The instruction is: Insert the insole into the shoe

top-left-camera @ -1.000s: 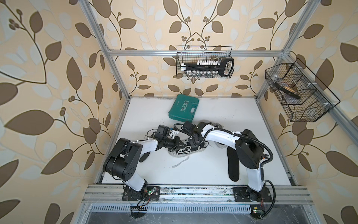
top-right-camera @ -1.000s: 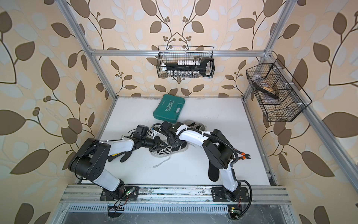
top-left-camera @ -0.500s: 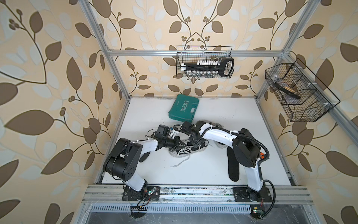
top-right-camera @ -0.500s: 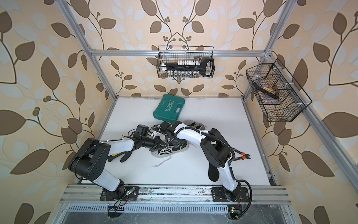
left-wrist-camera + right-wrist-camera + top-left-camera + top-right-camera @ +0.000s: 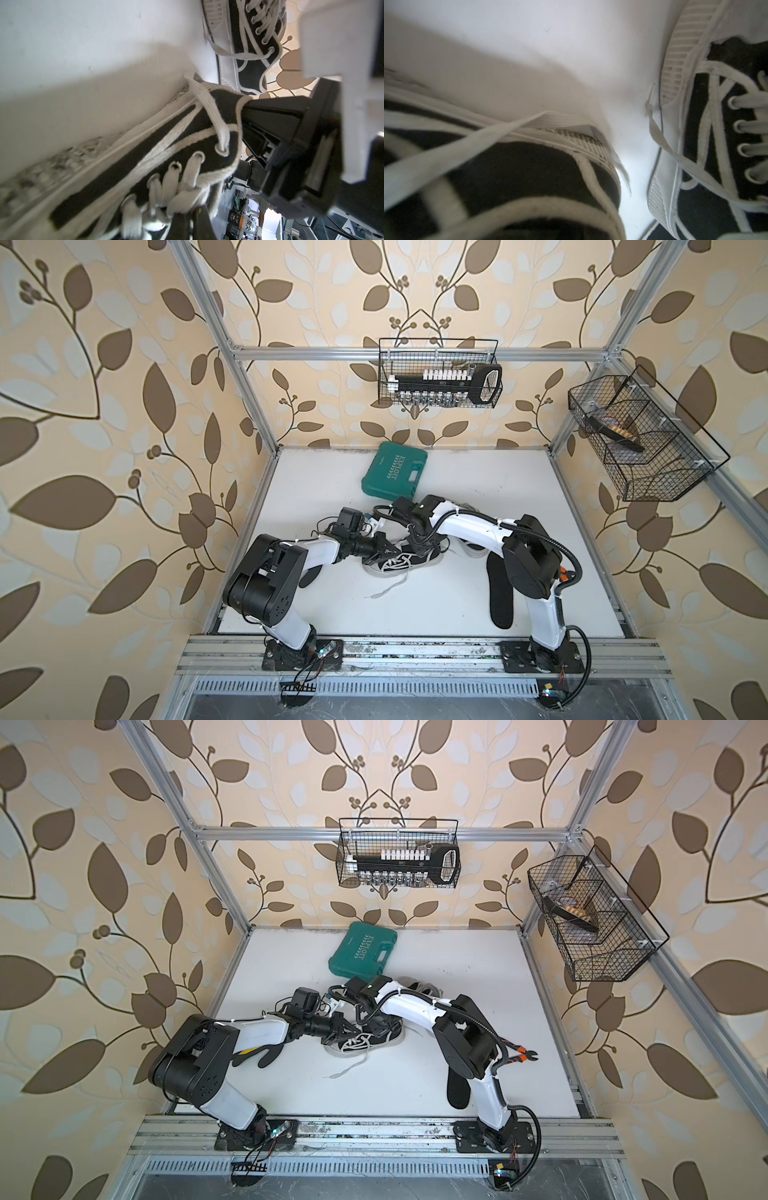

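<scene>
The black-and-white lace-up shoe (image 5: 399, 566) (image 5: 361, 1046) lies mid-table. My left gripper (image 5: 384, 551) (image 5: 192, 226) is shut on its laced front near the tongue. My right gripper (image 5: 417, 549) (image 5: 376, 1029) comes in from the other side and is shut on the shoe's collar rim (image 5: 242, 101) (image 5: 529, 205). Its fingertips are hidden in the right wrist view. A black insole (image 5: 500, 597) (image 5: 457, 1090) lies flat on the table beneath the right arm, apart from both grippers. A black-and-yellow-handled tool (image 5: 309, 577) (image 5: 259, 1054) lies under the left arm.
A second matching shoe (image 5: 417, 986) (image 5: 716, 145) sits just behind the right arm. A green tool case (image 5: 395, 474) lies at the back. Orange-handled pliers (image 5: 519, 1052) lie at the right. Wire baskets (image 5: 440, 373) (image 5: 640, 439) hang on the back and right walls.
The right arm's elbow has shifted slightly back and forth. Both grippers stay shut at the shoe, which has hardly moved.
</scene>
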Robot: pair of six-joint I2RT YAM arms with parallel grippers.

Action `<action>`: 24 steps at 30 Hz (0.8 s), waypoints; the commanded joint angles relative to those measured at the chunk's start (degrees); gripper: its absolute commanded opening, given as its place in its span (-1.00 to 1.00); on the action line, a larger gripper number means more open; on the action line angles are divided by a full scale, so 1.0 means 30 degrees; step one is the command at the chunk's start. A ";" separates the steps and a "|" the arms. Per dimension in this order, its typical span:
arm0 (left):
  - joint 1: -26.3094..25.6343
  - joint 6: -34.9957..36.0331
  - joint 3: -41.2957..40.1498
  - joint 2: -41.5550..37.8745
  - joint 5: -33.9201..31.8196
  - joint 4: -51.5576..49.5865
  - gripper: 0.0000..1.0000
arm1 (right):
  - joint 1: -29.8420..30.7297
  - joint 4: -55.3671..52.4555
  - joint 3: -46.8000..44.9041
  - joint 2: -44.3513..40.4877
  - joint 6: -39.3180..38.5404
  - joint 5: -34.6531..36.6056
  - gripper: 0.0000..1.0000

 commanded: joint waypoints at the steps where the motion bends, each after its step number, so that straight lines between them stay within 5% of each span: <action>1: -0.0008 -0.0091 -0.0020 0.0051 0.0089 -0.0398 -1.00 | -0.0375 0.2680 -0.1871 -0.0979 0.0729 -0.2380 -1.00; 4: -0.0008 -0.0050 0.0017 -0.0132 0.0111 -0.0571 -1.00 | -0.1928 0.2585 -0.1952 0.0909 0.1400 -0.5292 -1.00; 11: 0.0022 0.0549 0.0243 -0.0699 -0.0182 -0.1586 -1.00 | -0.0920 0.3266 -0.1564 -0.1671 0.0988 -0.3154 -1.00; 16: 0.0006 0.0345 0.0413 -0.0434 -0.0067 -0.1393 -1.00 | -0.1964 0.3577 -0.0414 0.0884 0.0985 -0.3418 -1.00; 20: 0.0022 0.0464 0.0228 -0.0779 -0.0270 -0.1598 -1.00 | -0.1138 0.4536 -0.0817 -0.0416 0.0539 -0.1224 -1.00; 24: 0.0012 0.0445 0.0624 -0.0386 0.0096 -0.1551 -1.00 | -0.2126 0.3379 -0.0012 0.1214 0.0348 -0.3296 -1.00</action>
